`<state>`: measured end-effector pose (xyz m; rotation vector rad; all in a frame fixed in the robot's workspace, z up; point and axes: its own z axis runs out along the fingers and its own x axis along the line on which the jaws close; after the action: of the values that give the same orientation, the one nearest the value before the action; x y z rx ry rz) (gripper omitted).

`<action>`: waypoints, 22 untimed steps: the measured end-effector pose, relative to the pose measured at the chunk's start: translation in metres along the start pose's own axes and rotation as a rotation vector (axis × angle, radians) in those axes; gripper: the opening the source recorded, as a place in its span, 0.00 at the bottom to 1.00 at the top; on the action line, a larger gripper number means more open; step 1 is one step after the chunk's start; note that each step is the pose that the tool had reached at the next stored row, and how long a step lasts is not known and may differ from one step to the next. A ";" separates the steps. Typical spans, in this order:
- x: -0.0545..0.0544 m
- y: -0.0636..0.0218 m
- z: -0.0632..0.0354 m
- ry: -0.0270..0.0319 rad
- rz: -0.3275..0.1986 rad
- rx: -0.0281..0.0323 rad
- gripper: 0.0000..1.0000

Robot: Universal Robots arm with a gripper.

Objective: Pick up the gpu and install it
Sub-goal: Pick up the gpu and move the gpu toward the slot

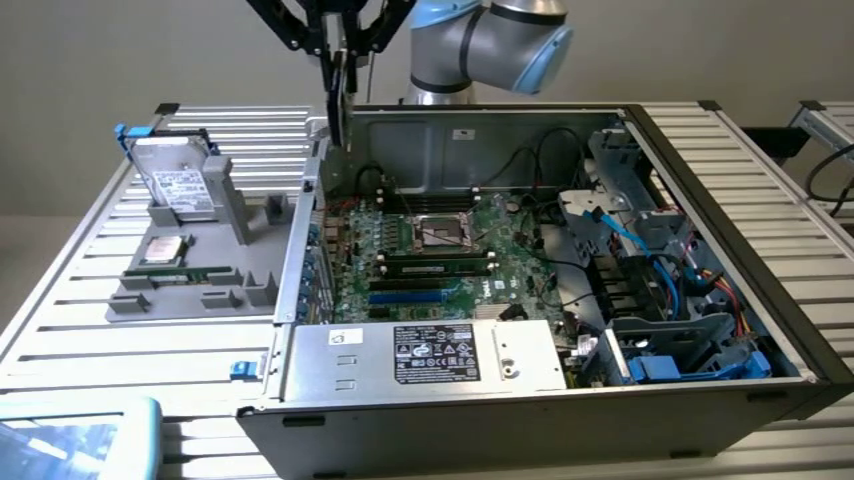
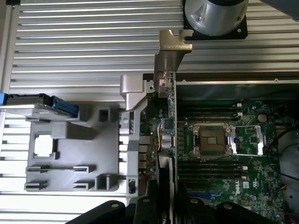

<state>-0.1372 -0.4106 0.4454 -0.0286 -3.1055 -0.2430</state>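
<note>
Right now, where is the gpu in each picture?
Exterior view: the gpu hangs edge-on from the claw, over the far corner of the case at the exterior view's left.
Wrist view: the gpu sticks out edge-on from the claw, beside the CPU socket.
Shared landmark: the CPU socket, inside the case.

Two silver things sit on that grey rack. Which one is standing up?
The hard drive at the far end of the grey rack stands on edge; the CPU nearer the camera lies flat.
</note>
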 end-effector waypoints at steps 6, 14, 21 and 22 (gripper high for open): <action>-0.015 -0.0017 -0.0007 0.0168 0.003 -0.0001 0.27; -0.020 -0.0016 -0.0008 0.0199 0.003 -0.0001 0.27; -0.047 -0.0016 -0.0012 0.0309 0.005 0.0001 0.27; -0.050 -0.0021 -0.0010 0.0319 0.005 -0.0001 0.27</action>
<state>-0.0873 -0.4137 0.4447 -0.0322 -3.0733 -0.2410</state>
